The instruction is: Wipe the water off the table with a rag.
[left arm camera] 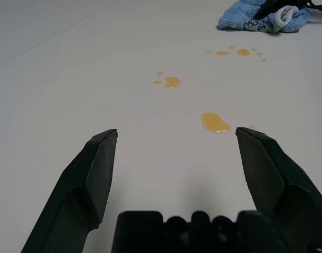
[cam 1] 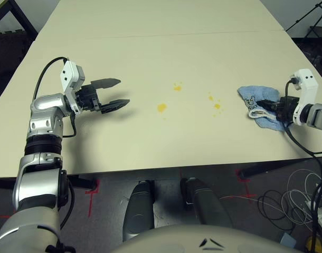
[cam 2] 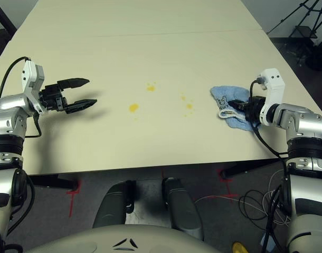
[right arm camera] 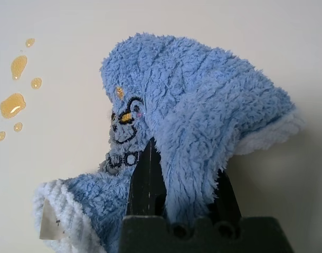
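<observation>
right gripper [cam 2: 238, 105] pinching bunched blue rag [right arm camera: 203, 89] on worktop [cam 1: 150, 58], right of yellow spills [cam 2: 133, 107] | left gripper [cam 1: 114, 95] open, empty | risk: thin pinch could let rag slip; bunching could miss droplets or smear them | cream worktop, thin seam | dark floor [cam 1: 113, 195], red tape marks [cam 1: 92, 192], loose cables [cam 1: 287, 203]

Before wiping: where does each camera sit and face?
Left eye: head, facing down at the cream tabletop; silver forearms show.
Right eye: beside it, same scene, forearms.
Left wrist: along the open black left hand, over yellow liquid splotches.
Right wrist: along the black right hand, onto its blue terry rag.
Wrists share rag, splotches.
</observation>
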`<state>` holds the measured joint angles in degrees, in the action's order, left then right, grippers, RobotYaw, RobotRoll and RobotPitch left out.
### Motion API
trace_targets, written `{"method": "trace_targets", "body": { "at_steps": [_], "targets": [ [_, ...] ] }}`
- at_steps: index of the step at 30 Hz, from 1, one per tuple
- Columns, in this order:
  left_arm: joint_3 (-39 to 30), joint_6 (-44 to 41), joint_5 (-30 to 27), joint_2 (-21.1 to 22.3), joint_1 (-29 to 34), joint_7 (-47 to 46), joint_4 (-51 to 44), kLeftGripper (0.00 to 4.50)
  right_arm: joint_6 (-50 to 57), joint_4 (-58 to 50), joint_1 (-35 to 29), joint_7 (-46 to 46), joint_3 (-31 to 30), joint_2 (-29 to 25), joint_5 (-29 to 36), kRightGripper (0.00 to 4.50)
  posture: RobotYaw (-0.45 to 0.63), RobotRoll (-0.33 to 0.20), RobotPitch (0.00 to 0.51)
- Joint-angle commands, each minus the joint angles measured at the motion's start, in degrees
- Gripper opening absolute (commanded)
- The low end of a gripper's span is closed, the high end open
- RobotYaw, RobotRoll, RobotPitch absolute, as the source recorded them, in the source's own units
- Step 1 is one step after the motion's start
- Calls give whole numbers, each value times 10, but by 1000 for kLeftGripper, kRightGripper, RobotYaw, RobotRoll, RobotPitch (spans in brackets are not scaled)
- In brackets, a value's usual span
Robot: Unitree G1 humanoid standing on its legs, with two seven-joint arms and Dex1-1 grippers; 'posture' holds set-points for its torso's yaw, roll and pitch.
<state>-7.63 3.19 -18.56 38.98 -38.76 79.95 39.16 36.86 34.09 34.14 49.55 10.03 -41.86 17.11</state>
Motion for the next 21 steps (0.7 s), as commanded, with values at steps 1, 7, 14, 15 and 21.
{"method": "trace_targets", "body": {
  "at_steps": [1, 7, 14, 15, 21],
  "targets": [
    [8, 3, 10, 7, -8, 4, 10, 4500, 21, -43, 5, -10, 22, 5, 24, 225, 74, 0, 199],
    [8, 3, 13, 8, -9, 7, 11, 4500, 64, -102, 35, -48, 19, 35, 41, 224, 73, 0, 200],
    [8, 4, 15, 11, -9, 9, 14, 4500, 62, -77, 51, -114, -16, 108, 11, 223, 88, 0, 206],
    [7, 3, 14, 12, -9, 9, 13, 4500, 62, -71, 51, -119, -22, 120, 8, 223, 88, 0, 206],
    [5, 1, 12, 18, -4, 10, 5, 4500, 77, -67, 40, -114, -61, 175, 4, 222, 101, 0, 207]
  ]
}}
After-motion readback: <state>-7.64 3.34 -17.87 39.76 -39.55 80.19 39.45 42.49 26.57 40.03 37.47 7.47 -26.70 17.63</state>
